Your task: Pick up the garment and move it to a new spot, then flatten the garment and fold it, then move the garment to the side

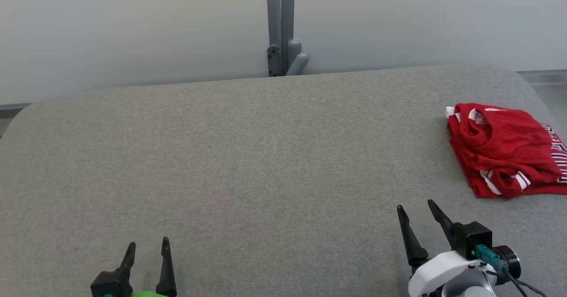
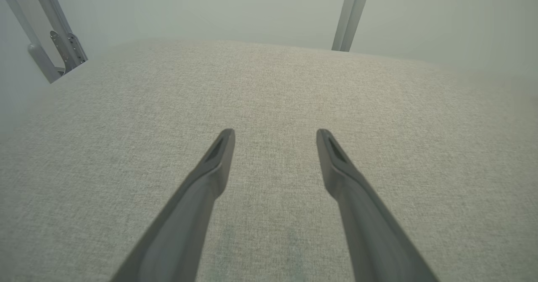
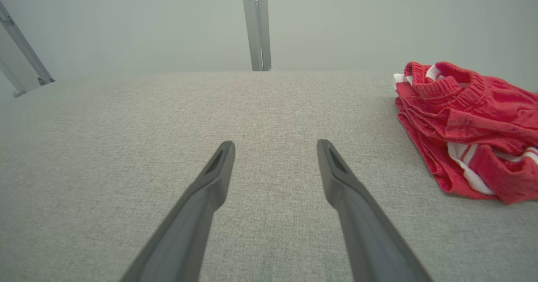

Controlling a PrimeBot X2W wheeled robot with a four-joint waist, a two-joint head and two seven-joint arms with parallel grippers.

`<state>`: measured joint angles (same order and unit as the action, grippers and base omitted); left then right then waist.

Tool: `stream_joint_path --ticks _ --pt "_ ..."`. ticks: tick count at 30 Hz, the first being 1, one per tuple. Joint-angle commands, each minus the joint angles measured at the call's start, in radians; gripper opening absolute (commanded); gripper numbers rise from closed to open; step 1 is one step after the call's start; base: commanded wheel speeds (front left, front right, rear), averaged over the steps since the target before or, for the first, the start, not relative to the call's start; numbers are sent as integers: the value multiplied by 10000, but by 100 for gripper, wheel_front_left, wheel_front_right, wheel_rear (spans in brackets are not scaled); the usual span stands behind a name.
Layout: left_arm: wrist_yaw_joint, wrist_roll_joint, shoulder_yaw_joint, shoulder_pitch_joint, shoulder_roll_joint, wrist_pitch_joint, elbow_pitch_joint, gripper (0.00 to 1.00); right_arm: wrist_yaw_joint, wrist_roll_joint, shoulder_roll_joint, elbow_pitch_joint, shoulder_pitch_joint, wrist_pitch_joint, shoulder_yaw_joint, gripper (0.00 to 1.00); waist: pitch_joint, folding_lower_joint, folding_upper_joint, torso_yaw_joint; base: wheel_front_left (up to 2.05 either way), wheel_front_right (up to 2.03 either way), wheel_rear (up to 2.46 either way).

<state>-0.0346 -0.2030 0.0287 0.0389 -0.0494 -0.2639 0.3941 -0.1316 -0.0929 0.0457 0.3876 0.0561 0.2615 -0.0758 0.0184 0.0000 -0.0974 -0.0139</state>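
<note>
Garment folded on grey table, both grippers apart, empty

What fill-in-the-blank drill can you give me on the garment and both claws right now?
1. The shorts are mostly ____ with white stripes.
2. They lie toward the robot's ____ end of the grey table.
3. The left claw and the right claw both stand ____, holding nothing.

Missing words: red; right; open.
</note>
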Motion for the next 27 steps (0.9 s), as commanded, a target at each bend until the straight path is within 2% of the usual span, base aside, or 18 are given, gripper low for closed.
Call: stream_joint_path --ticks 1,13,18,19,23,27 --pt "37 -74 24 35 -28 6 -12 100 19 9 71 34 34 14 56 100 32 0 0 -778 0 0 0" --pt "-18 -112 132 14 -35 6 40 100 18 -196 51 -169 -89 14 -266 100 114 0 0 -765 0 0 0" --pt "-193 -320 165 35 -35 6 169 100 18 -321 54 -181 -84 14 -366 100 105 0 0 -776 0 0 0" --pt "-177 -345 145 -11 13 1 183 0 2 -280 17 -113 -35 0 -350 0 107 0 0 -777 0 0 0" --pt "-181 -429 102 29 48 39 498 0 2 -360 -17 170 -213 -34 -328 0 108 0 0 -774 0 0 0" --pt "-226 -1154 -85 -208 44 329 529 0 2 -1182 -13 165 -73 -280 -156 0 110 0 17 -744 0 0 0"
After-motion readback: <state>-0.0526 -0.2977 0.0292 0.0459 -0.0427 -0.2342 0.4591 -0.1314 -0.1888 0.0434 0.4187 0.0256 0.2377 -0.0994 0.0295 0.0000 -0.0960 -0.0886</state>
